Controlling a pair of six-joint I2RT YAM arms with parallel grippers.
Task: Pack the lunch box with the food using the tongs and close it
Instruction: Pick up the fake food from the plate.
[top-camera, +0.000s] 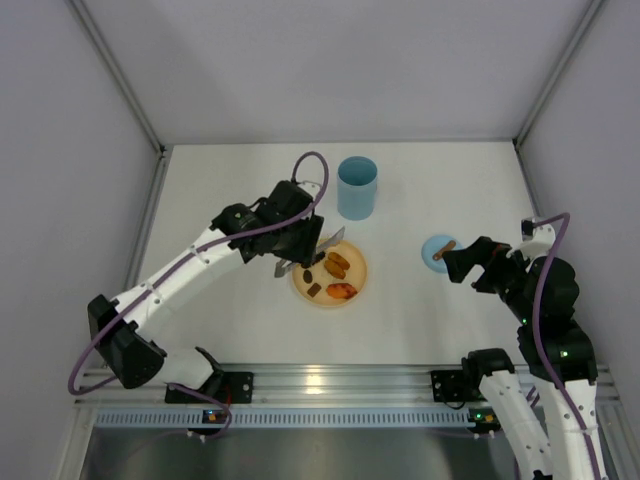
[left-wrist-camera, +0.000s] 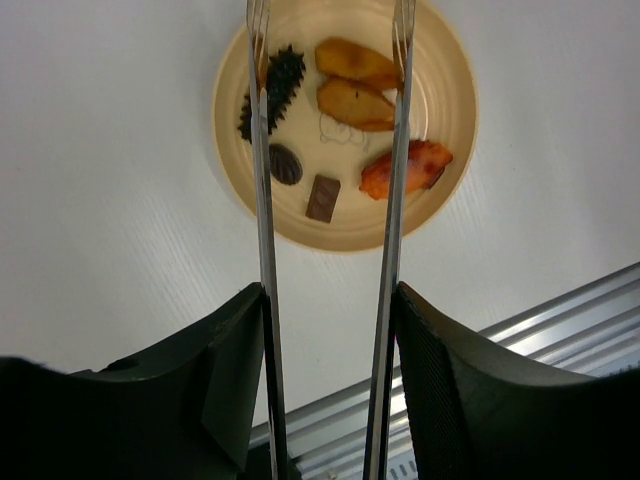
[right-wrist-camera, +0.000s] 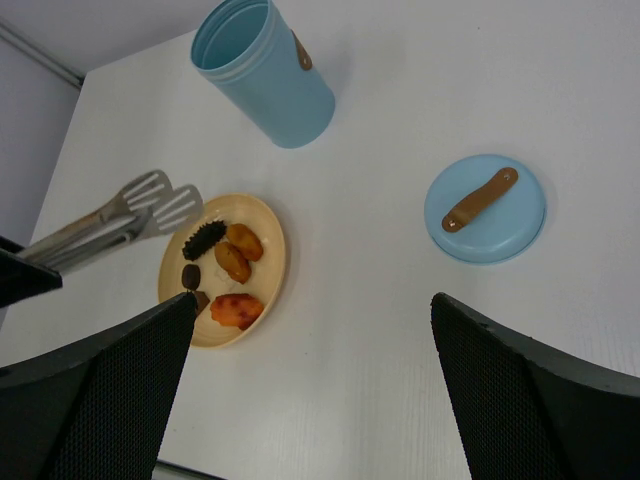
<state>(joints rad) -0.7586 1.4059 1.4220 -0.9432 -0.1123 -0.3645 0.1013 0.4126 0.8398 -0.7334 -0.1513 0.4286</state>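
My left gripper (left-wrist-camera: 330, 292) is shut on the silver tongs (left-wrist-camera: 262, 200), one arm pressed against each finger. The tongs (top-camera: 318, 250) reach over the yellow-orange plate (left-wrist-camera: 445, 150), their tips spread with nothing gripped between them. On the plate lies the food (left-wrist-camera: 355, 95): a dark spiky piece, two tan pieces, an orange-red piece (left-wrist-camera: 405, 168) and two small brown ones. The light-blue lunch box (top-camera: 357, 187) stands upright and open behind the plate, with its top (right-wrist-camera: 265, 70) uncovered. My right gripper (right-wrist-camera: 313, 300) hangs open above bare table, far to the right of the plate (right-wrist-camera: 277, 262).
A flat light-blue lid (top-camera: 437, 252) with a brown tab lies on the table, right of the plate and just ahead of my right gripper (top-camera: 457, 264). Grey walls close in the table at the left, back and right. An aluminium rail runs along the near edge.
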